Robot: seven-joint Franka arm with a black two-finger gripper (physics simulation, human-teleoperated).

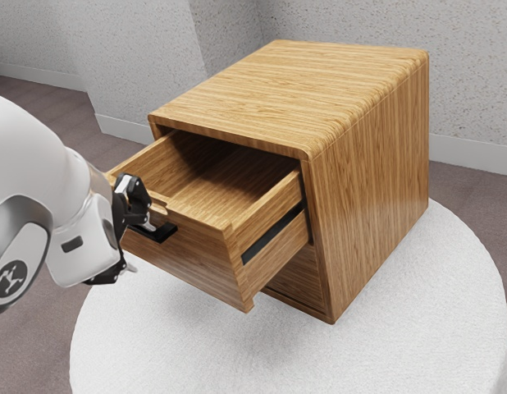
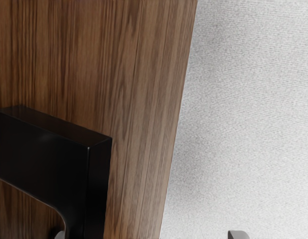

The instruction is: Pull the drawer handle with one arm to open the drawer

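Drawer [image 1: 212, 201] stands well out of the wooden cabinet [image 1: 360, 148], front edge overhanging the round white desk [image 1: 401, 328]. Claw [image 1: 148, 222] sits at the black handle [image 1: 162, 234], toward the exterior view's left. Arm [image 1: 40, 205] covers the contact, so I cannot tell whether it is apart or clamped. Open desk surface lies ahead of the drawer front. Desk's near rim is cut off.
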